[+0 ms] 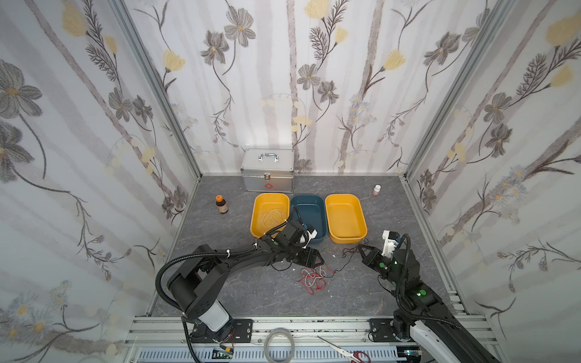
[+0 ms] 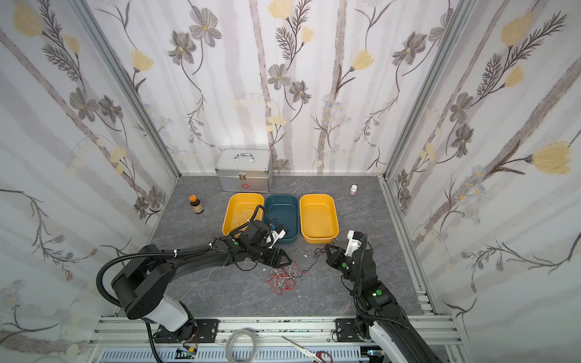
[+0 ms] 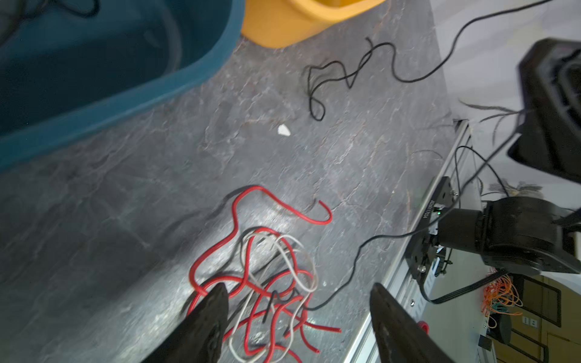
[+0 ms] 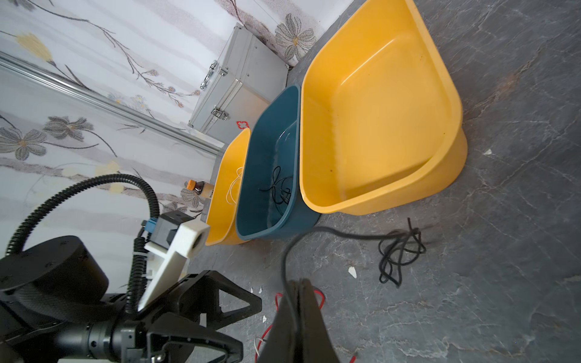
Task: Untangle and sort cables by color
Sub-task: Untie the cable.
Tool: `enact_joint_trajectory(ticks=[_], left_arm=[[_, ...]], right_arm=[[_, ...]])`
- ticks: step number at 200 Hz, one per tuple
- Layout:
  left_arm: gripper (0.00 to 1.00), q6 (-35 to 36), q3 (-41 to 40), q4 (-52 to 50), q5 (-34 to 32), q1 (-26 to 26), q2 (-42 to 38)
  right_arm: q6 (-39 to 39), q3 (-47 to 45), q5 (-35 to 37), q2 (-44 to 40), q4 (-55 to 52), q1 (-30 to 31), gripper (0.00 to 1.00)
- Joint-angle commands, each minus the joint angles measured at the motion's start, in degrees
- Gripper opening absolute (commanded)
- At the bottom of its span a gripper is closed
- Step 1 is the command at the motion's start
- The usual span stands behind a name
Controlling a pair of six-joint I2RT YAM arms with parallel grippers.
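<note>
Tabletop: a grey, marble-look tabletop (image 1: 239, 292), walled in by flowered panels.
Bins: three stand in a row near the middle of the back edge. The yellow bin (image 1: 270, 198) nearest the left edge holds a white cable (image 1: 270, 218). The teal bin (image 1: 314, 209) in the middle holds a dark cable (image 4: 278, 188). The other yellow bin (image 1: 345, 217) looks empty.
Left pincer: the left pincer (image 3: 298, 287) hangs over the tangle (image 1: 311, 278), spread wide and gripping nothing.
Right pincer: the right pincer (image 4: 298, 283) is pinched tight on the black cable (image 4: 397, 248).
Tangle: red and white cables knotted together at the tabletop's centre, a little toward the front edge.
Black cable: it bunches in front of the other yellow bin, then rises to the right pincer. Another stretch trails toward the tangle.
Handling: likely feather-light, limp yet springy, with a slick skin. A pull on one strand would probably drag the whole knot along.
Where to hold: probably the free red end (image 3: 330, 215) poking out toward the bins, or an outer loop, rather than the dense middle.
</note>
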Motion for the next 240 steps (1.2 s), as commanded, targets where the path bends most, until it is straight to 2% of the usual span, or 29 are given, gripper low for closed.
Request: enact_joint_trajectory(ticks=[1,21,48,75,99,151,176,188,227,240], left_arm=[[0.72,0.0,-2.1,-2.1,-3.3,0.0,-1.2],[0.73,-0.3,-4.8,-2.0,-4.3,0.0,-3.4],[0.76,0.0,-8.8,3.9,-0.7,-0.2,-5.4],[0.76,1.8,-9.0,3.4,-2.7,-0.8,-3.0],[0.73,0.9,-8.7,6.9,-1.8,-0.9,-0.6],[0.46,0.7,-7.8,6.2,-1.4,-0.9,2.8],[0.19,0.7,-8.4,5.4,-2.2,-0.8,2.0],[0.1,0.9,-8.7,4.9,-2.8,-0.8,1.9],[0.0,1.2,-9.0,3.2,-4.0,-0.4,1.0],[0.0,1.3,-9.3,2.5,-4.6,-0.2,0.3]], right_arm=[[0.5,0.7,-0.7,-0.4,1.6,-0.2,0.08],[0.4,0.9,-0.6,-0.1,1.6,-0.3,0.08],[0.4,0.5,-1.2,1.1,2.8,-0.7,0.08],[0.8,0.9,-3.3,2.0,5.1,-0.8,0.08],[2.0,0.3,-6.4,2.8,8.7,-0.7,0.08],[2.7,0.6,-7.4,4.1,11.3,-0.8,0.08],[-0.1,3.9,-5.4,2.5,6.6,-1.7,0.08],[-1.3,5.2,-5.4,1.8,4.9,-2.7,0.08],[-5.6,10.1,-5.6,0.2,-1.1,-7.3,0.08],[-6.7,11.1,-5.8,-0.3,-2.6,-9.1,0.08]])
